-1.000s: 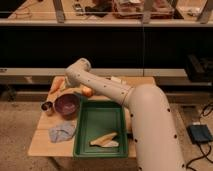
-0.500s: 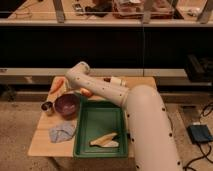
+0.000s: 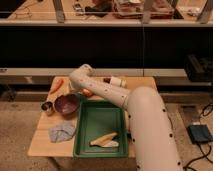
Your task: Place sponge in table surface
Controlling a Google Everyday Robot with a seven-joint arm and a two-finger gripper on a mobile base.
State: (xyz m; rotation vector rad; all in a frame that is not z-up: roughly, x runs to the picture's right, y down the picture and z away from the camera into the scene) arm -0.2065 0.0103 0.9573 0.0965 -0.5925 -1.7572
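Note:
My gripper [image 3: 75,88] is at the far end of the white arm [image 3: 107,92], low over the back of the wooden table [image 3: 42,142], just behind the purple bowl [image 3: 66,104]. The arm's bend hides most of it. I cannot pick out a sponge with certainty. A pale yellow, flat, elongated thing [image 3: 105,140] lies in the green tray [image 3: 100,120]. A small orange thing [image 3: 88,93] shows just under the arm next to the gripper.
A long orange object [image 3: 57,84] lies at the table's back left. A small metal can [image 3: 47,106] stands left of the bowl. A crumpled blue cloth [image 3: 62,132] lies front left. A white bottle [image 3: 116,81] lies at the back. A dark counter runs behind.
The arm's far end has shifted slightly to the right and downward over the back of the table. The objects on the table have not moved.

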